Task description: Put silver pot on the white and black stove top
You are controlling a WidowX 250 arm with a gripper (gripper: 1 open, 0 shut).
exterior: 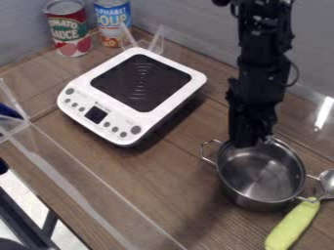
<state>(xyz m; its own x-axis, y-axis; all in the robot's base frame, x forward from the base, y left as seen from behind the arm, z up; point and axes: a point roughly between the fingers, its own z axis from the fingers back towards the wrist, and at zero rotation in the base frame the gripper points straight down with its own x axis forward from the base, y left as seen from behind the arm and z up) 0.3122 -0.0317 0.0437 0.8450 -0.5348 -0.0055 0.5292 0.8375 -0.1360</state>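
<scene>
One gripper (245, 139) meets the far-side rim of the silver pot (261, 177) beside its left handle in the view, its fingers drawn together, apparently pinching that rim. The pot sits apart from the white and black stove top (136, 85), beyond its right side; the spoon (299, 217) lies beside the pot. Grasping seems in hand; next, lift clear and carry across to the stove. Behind the stove, one can (66, 27) reads "TOMATO", another (113, 20) "ALPHABET SOUP".
</scene>
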